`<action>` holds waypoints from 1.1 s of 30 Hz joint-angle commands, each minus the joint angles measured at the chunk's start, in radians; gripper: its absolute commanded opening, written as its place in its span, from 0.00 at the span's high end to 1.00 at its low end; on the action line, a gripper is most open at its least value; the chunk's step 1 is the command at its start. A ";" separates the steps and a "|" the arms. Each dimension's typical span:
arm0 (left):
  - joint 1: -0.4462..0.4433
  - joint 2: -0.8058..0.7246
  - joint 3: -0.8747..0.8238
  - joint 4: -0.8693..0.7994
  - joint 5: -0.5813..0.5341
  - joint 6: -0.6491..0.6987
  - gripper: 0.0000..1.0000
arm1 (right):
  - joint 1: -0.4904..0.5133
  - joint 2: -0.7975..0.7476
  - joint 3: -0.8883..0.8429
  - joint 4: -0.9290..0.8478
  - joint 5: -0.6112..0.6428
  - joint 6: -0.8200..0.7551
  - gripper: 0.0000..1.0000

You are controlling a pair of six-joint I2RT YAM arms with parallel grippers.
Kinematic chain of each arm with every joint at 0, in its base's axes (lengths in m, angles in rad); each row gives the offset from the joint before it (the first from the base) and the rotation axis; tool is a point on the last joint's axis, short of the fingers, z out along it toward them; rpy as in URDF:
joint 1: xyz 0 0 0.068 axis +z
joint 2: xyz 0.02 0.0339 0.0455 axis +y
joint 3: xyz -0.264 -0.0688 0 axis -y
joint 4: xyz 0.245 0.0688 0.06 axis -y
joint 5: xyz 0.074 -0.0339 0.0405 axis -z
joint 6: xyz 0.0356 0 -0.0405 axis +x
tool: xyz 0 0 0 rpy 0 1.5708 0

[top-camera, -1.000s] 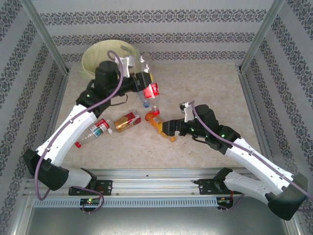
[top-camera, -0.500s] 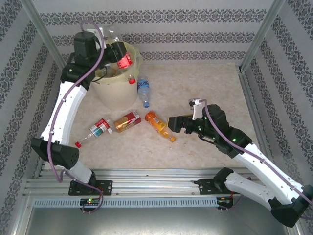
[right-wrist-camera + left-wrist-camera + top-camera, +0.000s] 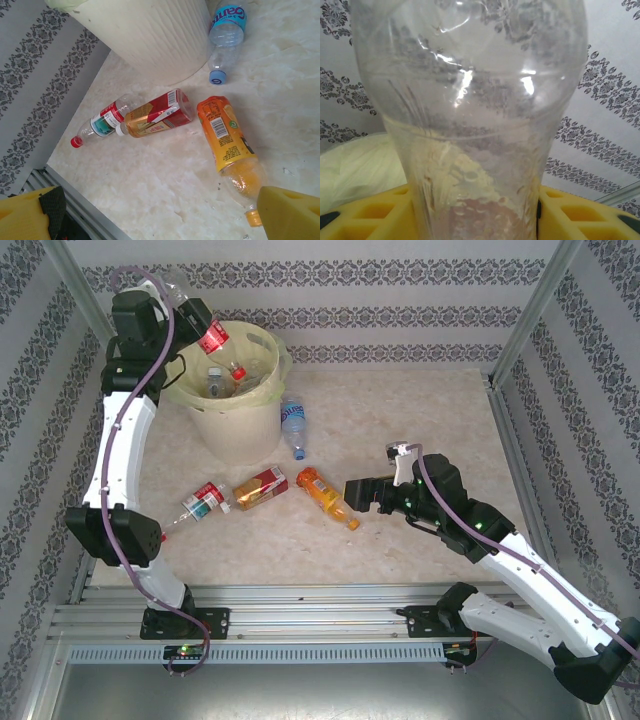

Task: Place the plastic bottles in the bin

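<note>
My left gripper (image 3: pixel 185 308) is raised at the bin's (image 3: pixel 232 430) back-left rim, shut on a clear bottle with a red label (image 3: pixel 208 336) that tilts cap-down over the opening. In the left wrist view this bottle (image 3: pixel 470 110) sits between the yellow fingers (image 3: pixel 580 212). Two bottles (image 3: pixel 222 378) lie inside the bin. On the table lie a blue-label bottle (image 3: pixel 292 418), an orange bottle (image 3: pixel 325 495), a red-and-gold bottle (image 3: pixel 262 487) and a red-and-teal bottle (image 3: pixel 202 504). My right gripper (image 3: pixel 358 492) stands open, just right of the orange bottle (image 3: pixel 225 135), holding nothing.
The bin's ribbed wall (image 3: pixel 150 35) stands close to the left of the blue-label bottle (image 3: pixel 226 30). Patterned walls and metal frame posts (image 3: pixel 95 320) enclose the table. An aluminium rail (image 3: pixel 320 625) runs along the near edge. Bare marble lies to the right of my right arm.
My left arm has swung up and to the back left, carrying the red-label bottle from above the table to the bin's rim. The right gripper drew back slightly from the orange bottle, then stayed still.
</note>
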 commanded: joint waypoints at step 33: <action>0.007 -0.265 -0.288 -0.027 0.204 0.274 0.00 | -0.012 0.456 0.129 -0.030 0.015 -0.051 0.18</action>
